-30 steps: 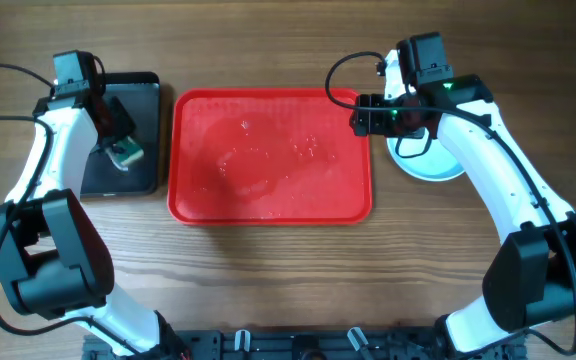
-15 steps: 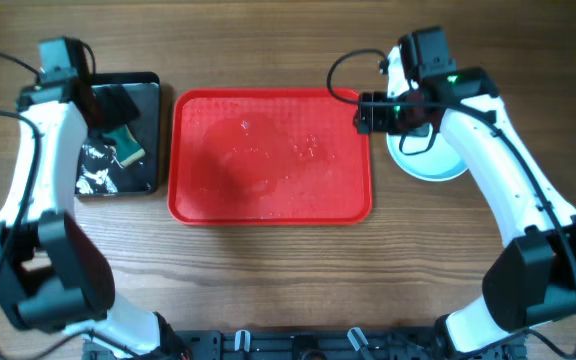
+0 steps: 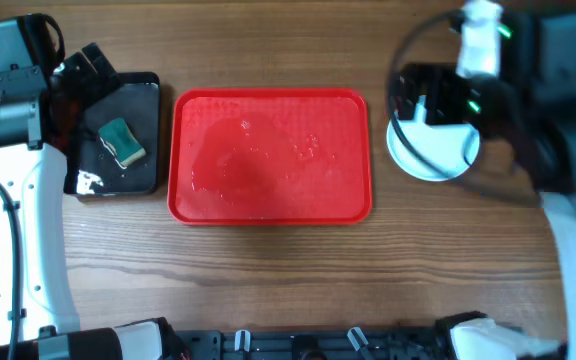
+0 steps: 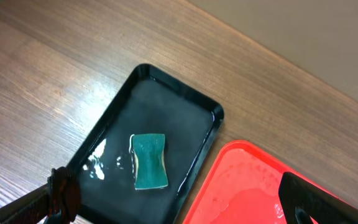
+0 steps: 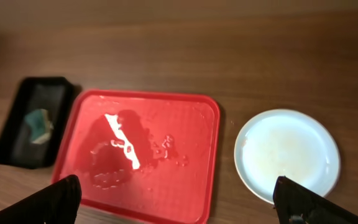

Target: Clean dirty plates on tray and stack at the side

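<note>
Left of plates (image 3: 423, 165): tray (image 3: 268, 205), long axis left-right.

1. The tray (image 3: 268, 216) is bright red, and its wet patches glint white in the light.
2. The plates (image 5: 288, 152) are pale mint-white, faintly cream toward the middle.
3. The smaller tray (image 4: 173, 115) is glossy black with pale reflections.
4. The sponge (image 4: 149, 160) is teal-green, with one edge paler.
5. The table (image 3: 268, 290) is mid-brown wood with fine darker grain.
6. The left arm (image 3: 23, 230) is white with black joints.
</note>
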You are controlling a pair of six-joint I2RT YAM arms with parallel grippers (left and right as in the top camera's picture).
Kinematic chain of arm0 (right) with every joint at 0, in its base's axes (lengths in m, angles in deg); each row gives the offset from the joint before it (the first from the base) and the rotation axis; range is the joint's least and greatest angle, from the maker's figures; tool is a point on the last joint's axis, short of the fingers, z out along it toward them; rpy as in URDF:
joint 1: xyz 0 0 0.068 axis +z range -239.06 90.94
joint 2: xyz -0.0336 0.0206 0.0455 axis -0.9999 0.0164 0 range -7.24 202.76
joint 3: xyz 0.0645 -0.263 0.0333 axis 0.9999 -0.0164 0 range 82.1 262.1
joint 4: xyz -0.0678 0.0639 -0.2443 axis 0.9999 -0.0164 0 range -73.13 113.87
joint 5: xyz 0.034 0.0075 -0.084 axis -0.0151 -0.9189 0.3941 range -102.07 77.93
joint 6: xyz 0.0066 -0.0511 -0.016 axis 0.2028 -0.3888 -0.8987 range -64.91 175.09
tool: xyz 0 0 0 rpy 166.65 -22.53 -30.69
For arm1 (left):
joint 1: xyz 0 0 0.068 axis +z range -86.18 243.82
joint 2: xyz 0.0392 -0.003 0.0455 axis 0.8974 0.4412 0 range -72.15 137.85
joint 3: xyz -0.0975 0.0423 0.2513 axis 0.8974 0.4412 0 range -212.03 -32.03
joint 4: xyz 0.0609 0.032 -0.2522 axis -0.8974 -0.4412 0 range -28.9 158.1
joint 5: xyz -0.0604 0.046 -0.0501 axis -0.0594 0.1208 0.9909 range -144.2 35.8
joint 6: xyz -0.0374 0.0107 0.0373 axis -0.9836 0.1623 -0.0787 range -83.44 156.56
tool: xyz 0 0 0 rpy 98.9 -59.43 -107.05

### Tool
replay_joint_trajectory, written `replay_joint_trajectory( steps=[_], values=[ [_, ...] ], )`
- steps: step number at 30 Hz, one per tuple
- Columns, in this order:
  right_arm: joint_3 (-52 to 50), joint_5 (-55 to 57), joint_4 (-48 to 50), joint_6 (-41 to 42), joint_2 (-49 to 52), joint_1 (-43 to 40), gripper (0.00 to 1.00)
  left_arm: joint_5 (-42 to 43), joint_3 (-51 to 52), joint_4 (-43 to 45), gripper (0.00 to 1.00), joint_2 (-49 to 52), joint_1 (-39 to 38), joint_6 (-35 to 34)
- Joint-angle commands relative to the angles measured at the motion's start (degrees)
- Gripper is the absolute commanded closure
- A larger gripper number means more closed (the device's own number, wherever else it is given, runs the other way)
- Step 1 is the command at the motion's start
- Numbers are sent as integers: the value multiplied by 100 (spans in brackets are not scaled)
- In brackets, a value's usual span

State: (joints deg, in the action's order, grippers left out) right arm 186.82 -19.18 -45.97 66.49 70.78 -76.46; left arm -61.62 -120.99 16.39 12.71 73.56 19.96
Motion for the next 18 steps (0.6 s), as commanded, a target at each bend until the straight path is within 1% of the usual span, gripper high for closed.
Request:
replay_joint_trajectory(
  steps=[1,4,8,11,15,18],
  values=[
    [96,-96,-26,-72,-446,9,0,31,17,-4,0,26,0,-52],
    [96,-96,-164,-72,-645,9,1,31,17,-4,0,26,0,-52],
    [96,15,-721,-87,-793,9,0,31,17,-4,0,26,0,-52],
    [90,57,-691,-87,-822,9,0,31,17,-4,0,26,0,-52],
    [-225,570,-151,-101,-929,-57,0,31,17,-4,0,26,0,-52],
    [-911,573,597,-367,-1368,-166,0,31,17,-4,0,26,0,-52]
  ],
)
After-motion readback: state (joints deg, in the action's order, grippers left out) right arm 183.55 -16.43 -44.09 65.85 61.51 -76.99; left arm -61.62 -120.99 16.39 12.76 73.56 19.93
